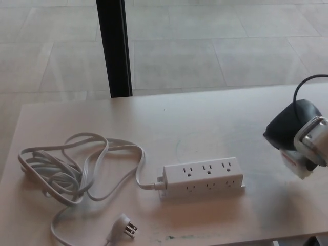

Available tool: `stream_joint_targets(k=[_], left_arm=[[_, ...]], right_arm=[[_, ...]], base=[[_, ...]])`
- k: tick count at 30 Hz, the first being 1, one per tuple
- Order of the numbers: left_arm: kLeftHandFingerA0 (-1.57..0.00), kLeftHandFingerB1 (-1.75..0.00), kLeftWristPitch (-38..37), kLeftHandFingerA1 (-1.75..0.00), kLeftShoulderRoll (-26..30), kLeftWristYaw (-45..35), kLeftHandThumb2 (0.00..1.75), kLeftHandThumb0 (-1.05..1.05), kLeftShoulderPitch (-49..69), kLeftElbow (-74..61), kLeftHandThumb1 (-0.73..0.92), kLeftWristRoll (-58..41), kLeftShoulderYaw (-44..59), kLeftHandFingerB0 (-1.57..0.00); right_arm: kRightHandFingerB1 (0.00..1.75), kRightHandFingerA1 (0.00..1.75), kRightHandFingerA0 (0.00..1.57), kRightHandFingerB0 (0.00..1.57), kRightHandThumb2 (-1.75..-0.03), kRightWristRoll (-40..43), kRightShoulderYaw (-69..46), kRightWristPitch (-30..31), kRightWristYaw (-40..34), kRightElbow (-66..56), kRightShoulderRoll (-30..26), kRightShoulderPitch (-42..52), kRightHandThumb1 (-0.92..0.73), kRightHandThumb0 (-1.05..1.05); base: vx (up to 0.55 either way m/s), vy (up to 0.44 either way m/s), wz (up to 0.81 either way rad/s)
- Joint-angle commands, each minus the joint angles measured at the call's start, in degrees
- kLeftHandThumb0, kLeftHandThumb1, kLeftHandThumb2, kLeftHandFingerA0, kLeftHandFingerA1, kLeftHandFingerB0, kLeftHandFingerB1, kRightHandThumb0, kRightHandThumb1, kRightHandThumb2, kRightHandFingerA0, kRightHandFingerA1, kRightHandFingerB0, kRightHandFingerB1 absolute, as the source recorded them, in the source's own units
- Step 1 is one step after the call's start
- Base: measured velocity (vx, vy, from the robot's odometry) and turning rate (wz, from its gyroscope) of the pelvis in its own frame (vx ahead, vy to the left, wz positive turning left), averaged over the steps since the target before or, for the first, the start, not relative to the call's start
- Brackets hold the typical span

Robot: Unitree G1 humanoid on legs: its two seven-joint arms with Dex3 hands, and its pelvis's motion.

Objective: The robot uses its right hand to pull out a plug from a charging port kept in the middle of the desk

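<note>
While the right hand sits low at the desk's right edge, the scene reads as below.

Right hand (pixel 294 132): black, enters from the right; seen from the back, curled down over a white plug. Fingers closed round it, not spread. A metal wrist part shows at the frame edge.
Plug (pixel 294 165): white block with a red label, only its lower corner visible under the hand. It is out of the strip and well to its right. Whether it touches the desk I cannot tell.
Left hand: does not show.
Power strip (pixel 203 178): white, lies flat near the middle of the desk, long side running left to right. Three outlets on top, three on the near face; all visible outlets are bare.
Strip cord (pixel 77 169): white, leaves the strip's left end, loops over the left part of the desk in a loose pile.
Cord plug (pixel 126 226): white, three prongs, lies on the desk near the front edge, left of the strip, apart from it.
Desk (pixel 205 123): pale wood top, faint scuffs in the middle.
Post (pixel 115 48): black, upright, behind the desk's far edge, left of centre.
Floor (pixel 215 46): pale tiles beyond the desk.
</note>
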Motion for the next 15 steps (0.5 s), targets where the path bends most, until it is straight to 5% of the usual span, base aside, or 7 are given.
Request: stream_joint_targets(k=[1, 5, 7, 8, 9, 10, 15], left_arm=[[-0.72, -0.46, -1.9, -0.56, 1.3, -0.9, 0.72, -0.76, 0.2, 0.8, 0.92, -0.9, 0.7, -0.52], [-0.74, -0.49, -1.5, -0.57, 1.0, -0.2, 0.71, -0.77, 0.2, 0.5, 0.92, -0.8, 0.9, -0.55], [-0.75, -0.5, -1.7, -0.59, 0.9, -0.2, 0.72, -0.78, 0.3, 0.5, 0.92, -0.7, 0.9, -0.55], [-0.73, -0.47, -1.8, -0.57, 1.0, -0.3, 0.72, -0.77, 0.4, 0.6, 0.92, -0.5, 0.7, -0.52], [-0.73, -0.47, -2.0, -0.57, 1.0, -0.4, 0.72, -0.77, 0.5, 0.7, 0.92, -0.4, 0.7, -0.52], [-0.71, -0.47, -2.8, -0.57, 0.9, -0.8, 0.73, -0.77, 0.8, 0.7, 0.92, -0.2, 0.5, -0.49], [-0.74, -0.48, -2.7, -0.57, 0.9, 0.0, 0.73, -0.76, 1.1, 0.7, 0.92, 0.0, 0.2, -0.52]], right_arm=[[0.39, 1.52, 0.88, 0.47, -0.62, -6.7, 1.9, 3.0, 4.5, -2.9, 0.4, 2.3, -0.71, -0.47], [0.54, 1.5, 0.85, 0.6, -0.59, -5.7, 0.0, 2.5, 4.7, -3.7, -0.4, 4.1, -0.63, -0.51], [0.36, 1.37, 0.88, 0.18, -0.59, -5.0, -1.3, 3.2, 5.0, -3.6, -0.4, 4.6, -0.61, -0.67], [0.38, 1.28, 0.96, 0.06, -0.89, -4.4, -2.3, 3.8, 5.7, -3.3, -0.3, 4.8, -0.52, -0.82], [0.38, 1.28, 0.96, 0.06, -0.89, -4.4, -2.9, 4.0, 6.1, -3.2, -0.2, 5.0, -0.52, -0.82], [0.16, 1.32, 0.94, 0.09, -0.94, -2.0, -5.4, 4.3, 6.3, -2.7, -0.3, 5.5, -0.58, -0.97], [0.1, 1.27, 0.88, 0.01, -0.97, 2.6, -12.9, 4.1, 6.5, -1.9, -1.5, 7.8, -0.52, -0.94]], base=[[0.0, 0.0, 0.0], [0.0, 0.0, 0.0], [0.0, 0.0, 0.0], [0.0, 0.0, 0.0], [0.0, 0.0, 0.0], [0.0, 0.0, 0.0], [0.0, 0.0, 0.0]])
